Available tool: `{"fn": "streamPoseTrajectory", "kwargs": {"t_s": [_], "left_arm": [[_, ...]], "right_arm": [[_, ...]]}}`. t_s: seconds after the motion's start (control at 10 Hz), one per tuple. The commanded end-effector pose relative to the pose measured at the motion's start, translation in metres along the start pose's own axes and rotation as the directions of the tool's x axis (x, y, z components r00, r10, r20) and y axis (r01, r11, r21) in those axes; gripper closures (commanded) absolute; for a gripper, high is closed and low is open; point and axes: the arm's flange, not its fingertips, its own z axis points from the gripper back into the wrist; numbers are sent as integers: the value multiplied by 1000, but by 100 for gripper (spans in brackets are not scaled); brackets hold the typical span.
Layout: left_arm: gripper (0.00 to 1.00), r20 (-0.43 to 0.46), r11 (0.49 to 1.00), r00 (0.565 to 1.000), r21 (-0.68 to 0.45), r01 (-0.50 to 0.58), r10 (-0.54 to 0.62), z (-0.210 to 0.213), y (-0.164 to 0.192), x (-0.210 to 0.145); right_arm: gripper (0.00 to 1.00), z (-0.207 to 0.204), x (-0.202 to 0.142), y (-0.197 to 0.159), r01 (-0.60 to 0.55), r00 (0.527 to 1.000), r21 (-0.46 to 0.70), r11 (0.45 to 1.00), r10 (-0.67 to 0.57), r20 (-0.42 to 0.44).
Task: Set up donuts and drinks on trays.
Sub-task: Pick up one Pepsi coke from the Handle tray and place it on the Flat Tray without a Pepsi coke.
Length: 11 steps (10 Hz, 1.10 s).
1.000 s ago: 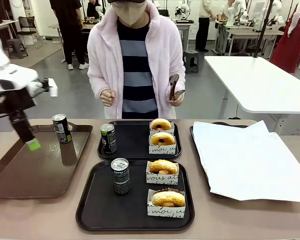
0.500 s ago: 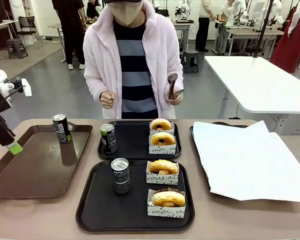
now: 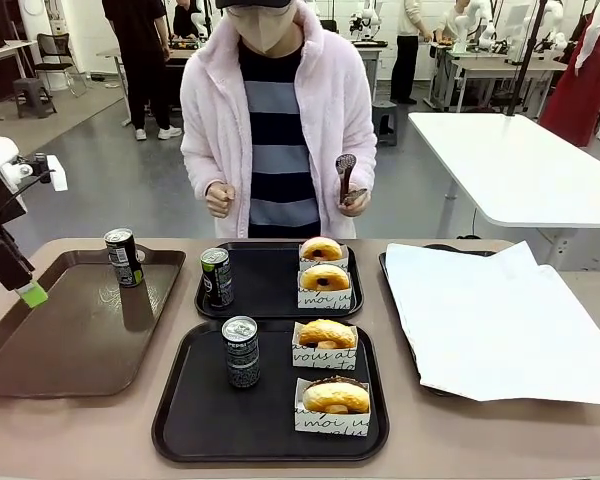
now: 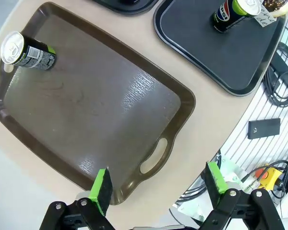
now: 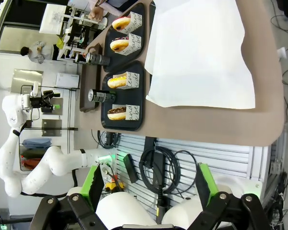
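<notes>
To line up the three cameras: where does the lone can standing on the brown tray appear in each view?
Front view: the can stands at the brown tray's far edge, left in the picture.
Left wrist view: the can is at upper left, seen from above, by a handle of the tray.
Right wrist view: the can lies sideways, left of centre near the top.
Shared landmark: the near black tray.
</notes>
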Motion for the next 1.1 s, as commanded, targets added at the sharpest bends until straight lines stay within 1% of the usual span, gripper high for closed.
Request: {"fn": "streamPoseTrajectory", "kwargs": {"t_s": [0.0,0.1,0.2,0.3,0.4,0.5,0.6,0.7,0.8,0.9,1.0], "left_arm": [[0,155,990,978,-18,-141,142,21,33,-17],[0,301,956,908,-125,-266,292,38,71,-45],[0,393,917,829,-191,-350,398,43,87,-78],[0,459,881,753,-267,-390,472,46,102,-108],[0,479,843,696,-358,-402,535,53,127,-128],[0,463,804,666,-440,-400,585,52,136,-158],[0,484,770,608,-490,-408,630,45,138,-190],[0,468,736,583,-547,-400,664,48,159,-208],[0,415,703,594,-583,-408,689,44,175,-224],[0,377,667,585,-611,-425,718,31,175,-253],[0,360,642,581,-651,-404,730,29,186,-264]], "right_arm": [[0,1,-2,-2,-3,1000,5,1000,3,1],[0,1,-2,-2,-3,1000,5,1000,3,1],[0,1,-2,-2,-3,1000,5,1000,3,1],[0,1,-2,-2,-3,1000,5,1000,3,1],[0,1,-2,-2,-3,1000,5,1000,3,1],[0,1,-2,-2,-3,1000,5,1000,3,1],[0,1,-2,-2,-3,1000,5,1000,3,1],[0,1,-2,-2,-3,1000,5,1000,3,1],[0,1,-2,-2,-3,1000,5,1000,3,1],[0,1,-2,-2,-3,1000,5,1000,3,1],[0,1,-2,-2,-3,1000,5,1000,3,1]]}}
